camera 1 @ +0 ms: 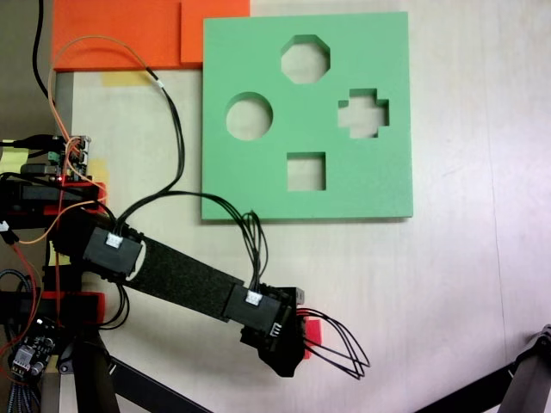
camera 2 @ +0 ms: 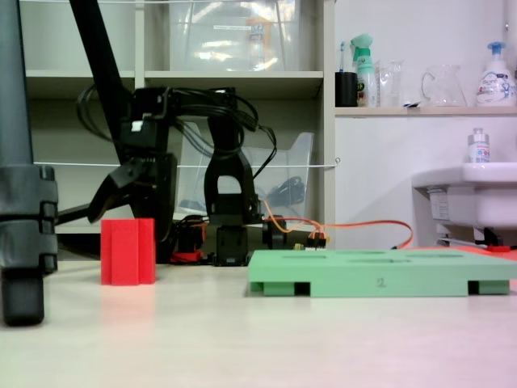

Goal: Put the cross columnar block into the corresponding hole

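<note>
One red cross columnar block (camera 2: 128,251) stands upright just below the gripper (camera 2: 121,190), whose jaws hang apart

The red cross columnar block (camera 2: 128,251) stands upright on the table, well apart from the green board's plus-shaped hole (camera 1: 363,113) at its three o'clock side.

table (camera 2: 242,339): pale, wood-grain, evenly lit | shelving unit (camera 2: 242,77): cream, behind table, clear plastic bins on it | wall (camera 2: 404,32): white | sink (camera 2: 472,190): white, at right | ledge (camera 2: 420,111): bottles, cups, jug
</note>
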